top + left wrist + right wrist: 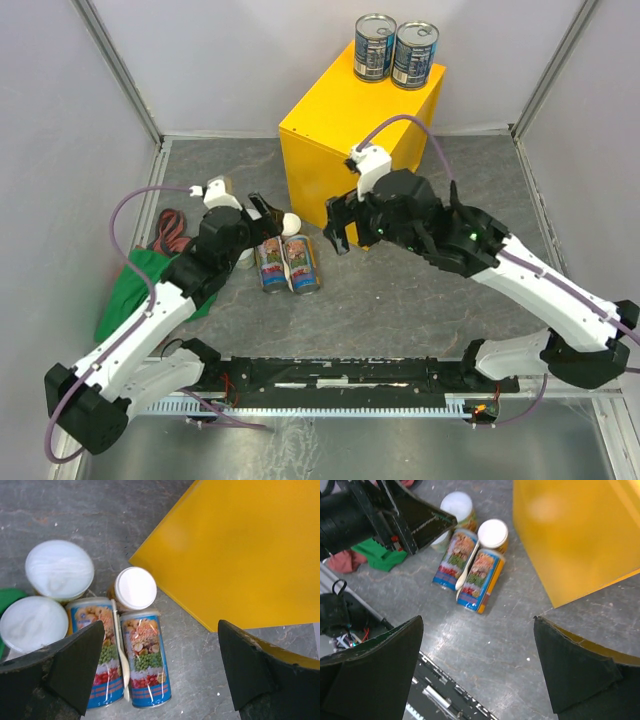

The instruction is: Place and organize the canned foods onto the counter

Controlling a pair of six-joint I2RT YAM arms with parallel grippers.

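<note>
Two wide blue-labelled cans (375,47) (415,55) stand upright on the far corner of the yellow counter (340,130). Two tall slim colourful cans (102,655) (147,662) lie side by side on the floor with a white spoon (119,640) between them. Two small pale-lidded cans (59,570) (33,623) (135,588) stand just behind them and one to their left. My left gripper (160,670) is open and empty above the slim cans. My right gripper (477,672) is open and empty over bare floor, beside the counter's front face (570,535).
A green cloth (135,290) and red cords (172,232) lie at the left by the wall. A black rail (340,375) runs along the near edge. Grey walls close in three sides. The left gripper (395,515) shows in the right wrist view.
</note>
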